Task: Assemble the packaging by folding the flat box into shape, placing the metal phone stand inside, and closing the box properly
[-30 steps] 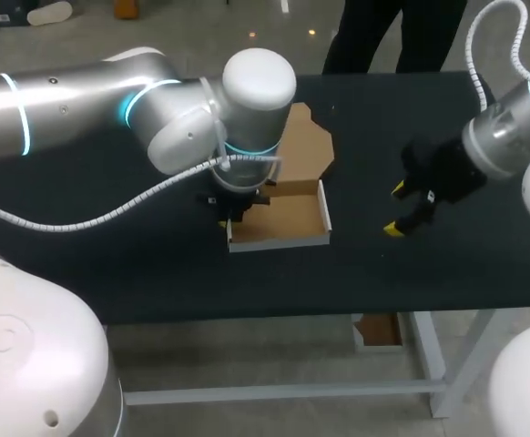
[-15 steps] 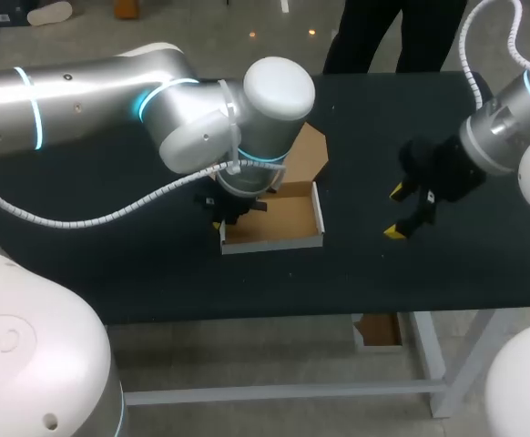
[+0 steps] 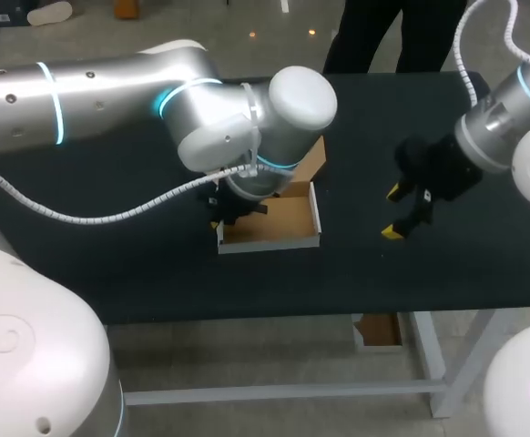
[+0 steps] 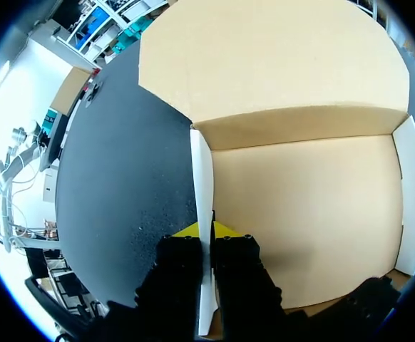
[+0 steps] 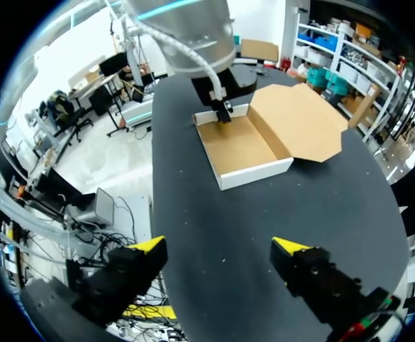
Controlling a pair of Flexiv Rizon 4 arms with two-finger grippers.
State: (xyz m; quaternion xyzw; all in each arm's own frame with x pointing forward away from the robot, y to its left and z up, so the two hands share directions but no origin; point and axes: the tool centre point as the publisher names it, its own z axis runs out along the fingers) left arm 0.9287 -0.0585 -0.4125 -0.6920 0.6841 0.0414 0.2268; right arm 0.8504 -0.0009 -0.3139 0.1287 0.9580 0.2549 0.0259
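Yellow tips of the left gripper (image 4: 206, 239) were pinched close together on the box (image 4: 307, 206), one finger inside the tray and one outside, with the thin white side wall clamped between them. Seen from the head camera, that gripper (image 3: 231, 208) held the wall at the box's (image 3: 279, 223) 9 o'clock side, near the front corner, under the bulky wrist of the left arm. The tray sat open on the table (image 3: 137, 264), its inside plain brown card and its outer walls white. The lid (image 3: 312, 157) rose from the back wall at 12 o'clock, unfolded and partly hidden behind the left arm; in the left wrist view the lid (image 4: 279, 50) spread out ahead of the fingers past the tray floor.

Well apart, at 3 o'clock from the box, the right gripper (image 3: 402, 211) hung over bare black tabletop with its fingers spread wide and nothing between them. From its own wrist camera the right gripper (image 5: 222, 249) pointed toward the box (image 5: 247, 146), which lay ahead of it.
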